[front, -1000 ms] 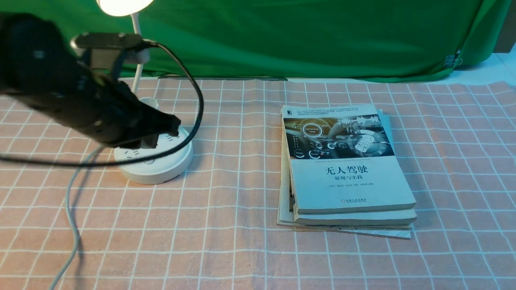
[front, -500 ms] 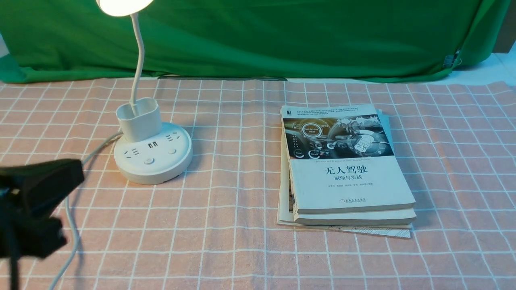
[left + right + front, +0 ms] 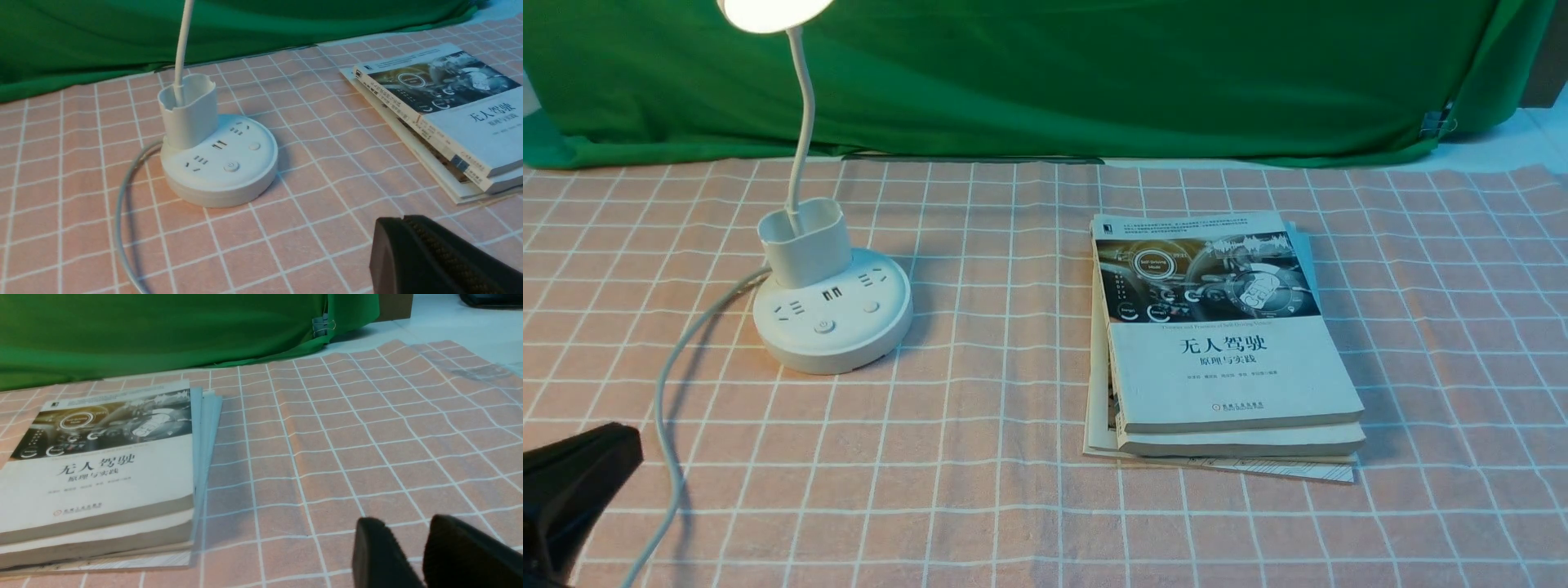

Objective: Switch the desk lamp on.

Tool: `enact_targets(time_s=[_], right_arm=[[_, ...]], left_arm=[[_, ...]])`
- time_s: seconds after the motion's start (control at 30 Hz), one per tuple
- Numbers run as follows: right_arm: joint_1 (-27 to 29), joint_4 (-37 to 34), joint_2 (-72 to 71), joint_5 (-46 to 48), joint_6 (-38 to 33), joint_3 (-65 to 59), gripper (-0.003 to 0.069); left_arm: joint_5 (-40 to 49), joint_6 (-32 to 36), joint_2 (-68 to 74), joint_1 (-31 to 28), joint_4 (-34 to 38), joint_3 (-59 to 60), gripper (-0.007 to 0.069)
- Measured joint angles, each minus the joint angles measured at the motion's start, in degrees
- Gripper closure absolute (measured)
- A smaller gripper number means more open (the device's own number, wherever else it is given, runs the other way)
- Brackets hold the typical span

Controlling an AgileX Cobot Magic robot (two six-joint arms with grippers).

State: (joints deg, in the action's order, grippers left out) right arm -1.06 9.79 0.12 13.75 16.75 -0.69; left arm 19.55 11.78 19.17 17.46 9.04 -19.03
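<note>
The white desk lamp stands at the left of the table on its round puck base [image 3: 833, 314], which carries sockets and buttons. Its cup holder [image 3: 805, 241] and thin gooseneck [image 3: 806, 122] rise to the round head [image 3: 772, 10], which glows at the top edge. Its grey cord [image 3: 666, 408] trails toward the front. The base also shows in the left wrist view [image 3: 220, 163]. My left gripper [image 3: 572, 474] [image 3: 403, 218] is shut and empty, raised at the front left, well apart from the lamp. My right gripper [image 3: 408, 526] is slightly open and empty over bare cloth; the front view does not show it.
A stack of books [image 3: 1225, 343] lies right of centre and also shows in the right wrist view [image 3: 102, 469]. A pink checked tablecloth [image 3: 980, 457] covers the table. A green cloth backdrop [image 3: 1045, 73] hangs along the far edge.
My left arm has pulled back from over the lamp base toward the front left corner, uncovering the base and cup holder. The lamp head glows in all frames.
</note>
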Motion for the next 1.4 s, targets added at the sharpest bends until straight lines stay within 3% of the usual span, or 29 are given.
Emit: enact_targets(time_s=[0.1, 0.2, 0.5, 0.8, 1.03, 1.4], right_arm=[[0.0, 0.0, 0.0, 0.0, 0.0, 0.0, 0.0418], [0.0, 0.0, 0.0, 0.0, 0.0, 0.0, 0.0418], [0.0, 0.0, 0.0, 0.0, 0.0, 0.0, 0.0418], [0.0, 0.0, 0.0, 0.0, 0.0, 0.0, 0.0418], [0.0, 0.0, 0.0, 0.0, 0.0, 0.0, 0.0418], [0.0, 0.0, 0.0, 0.0, 0.0, 0.0, 0.0418]], left_arm=[[-6.6, -0.7, -1.2, 0.0, -7.9, 1.7, 0.0603], [-14.4, -6.5, -3.7, -1.6, -15.3, 5.2, 0.0603], [-22.5, -19.5, -15.2, -12.6, -16.4, 18.5, 0.0603], [-7.2, -19.7, -19.1, -14.0, -11.5, 19.3, 0.0603], [-6.6, -14.0, -19.1, -14.0, -9.0, 19.3, 0.0603], [-6.4, -13.1, -19.3, -14.0, -8.1, 19.3, 0.0603]])
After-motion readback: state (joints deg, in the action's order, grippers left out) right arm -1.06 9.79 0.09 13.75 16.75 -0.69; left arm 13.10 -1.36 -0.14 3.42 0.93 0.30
